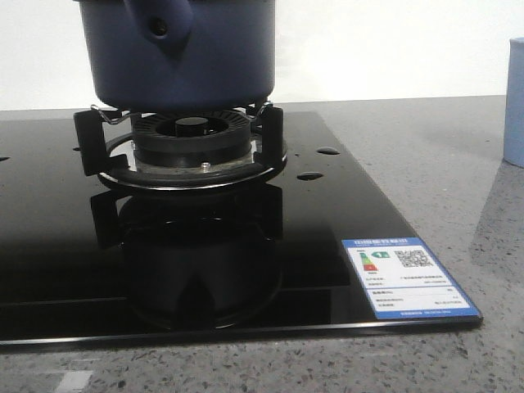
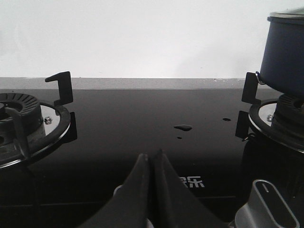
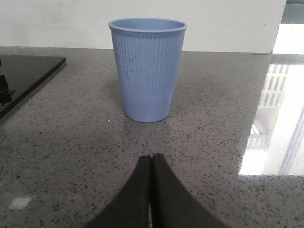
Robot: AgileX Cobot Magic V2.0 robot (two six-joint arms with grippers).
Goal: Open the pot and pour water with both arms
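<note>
pot [image 1: 184, 57] sits on burner [image 1: 191, 143]; both end effectors closed, left [image 2: 151, 159], right [image 3: 151, 161].

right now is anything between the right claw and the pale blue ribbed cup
Nothing: the right wrist view shows only bare speckled grey countertop between the shut right claw and the upright pale blue ribbed plastic cup.

The speckled grey countertop [image 1: 458, 172] carries 2 things — a black glass hob [image 1: 327, 221] and a pale-blue ribbed cup [image 3: 147, 71].
</note>
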